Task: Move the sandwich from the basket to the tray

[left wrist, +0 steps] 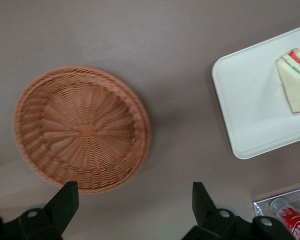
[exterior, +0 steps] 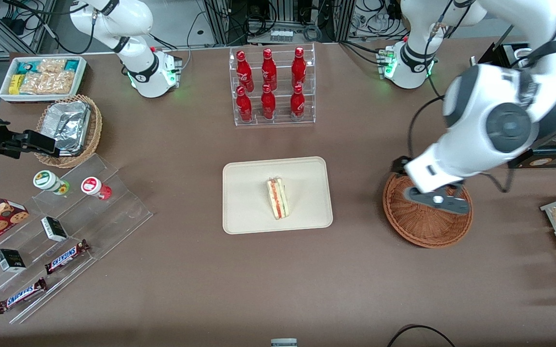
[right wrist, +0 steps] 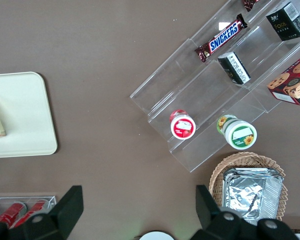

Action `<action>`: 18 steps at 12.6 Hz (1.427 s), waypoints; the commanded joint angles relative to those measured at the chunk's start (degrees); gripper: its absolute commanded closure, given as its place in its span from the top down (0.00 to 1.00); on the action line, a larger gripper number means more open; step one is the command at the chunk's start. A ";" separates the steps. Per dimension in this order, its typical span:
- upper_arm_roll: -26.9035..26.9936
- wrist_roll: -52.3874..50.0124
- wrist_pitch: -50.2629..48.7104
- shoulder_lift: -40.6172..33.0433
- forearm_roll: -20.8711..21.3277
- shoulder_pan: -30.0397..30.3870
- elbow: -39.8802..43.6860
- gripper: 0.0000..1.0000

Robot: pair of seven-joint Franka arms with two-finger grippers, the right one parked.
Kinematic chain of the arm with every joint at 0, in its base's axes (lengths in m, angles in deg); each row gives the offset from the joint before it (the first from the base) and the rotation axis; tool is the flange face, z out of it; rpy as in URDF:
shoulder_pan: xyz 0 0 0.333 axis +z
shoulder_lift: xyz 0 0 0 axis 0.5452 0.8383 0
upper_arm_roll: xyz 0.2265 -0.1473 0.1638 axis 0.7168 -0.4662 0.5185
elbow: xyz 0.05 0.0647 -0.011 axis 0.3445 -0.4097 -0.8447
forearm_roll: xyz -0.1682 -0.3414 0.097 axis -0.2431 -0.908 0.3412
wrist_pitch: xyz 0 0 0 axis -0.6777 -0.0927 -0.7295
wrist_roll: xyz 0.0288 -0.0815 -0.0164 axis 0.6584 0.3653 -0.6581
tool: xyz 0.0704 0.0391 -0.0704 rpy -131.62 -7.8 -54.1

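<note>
The fingers [left wrist: 65, 202] of the gripper [left wrist: 132, 205] stand wide apart with nothing between them, hanging above the bench [exterior: 186, 270] at the edge of the basket [exterior: 422, 226]. In the front view the gripper [exterior: 436, 200] sits over the basket, its dark body covering part of the rim that lies farther from the camera. The wrist view shows the woven bowl of the basket [left wrist: 82, 130] bare inside, with only wicker showing. The sandwich [exterior: 277, 198] stands on edge on the tray [exterior: 244, 212], around the middle, its red and green filling showing along one long side. The tray rests in the middle of the bench, well apart from the basket. A clear rack of red bottles [exterior: 271, 84] stands farther from the camera than the tray. Toward the parked arm's end, a tan basket holding a foil container [exterior: 67, 126] sits near a white bin of snacks [exterior: 43, 77], and stepped clear shelves carry Snickers bars [exterior: 66, 257], small boxes and two round tubs.
</note>
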 commanded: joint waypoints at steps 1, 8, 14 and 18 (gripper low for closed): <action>-0.56 0.65 -3.17 -3.97 0.25 2.46 -1.56 1.00; -0.39 0.83 -10.91 -8.99 0.34 6.08 -0.42 1.00; 2.42 1.87 -17.96 -11.18 0.60 6.16 2.40 1.00; 4.18 4.17 -19.45 -11.28 1.13 6.16 2.49 1.00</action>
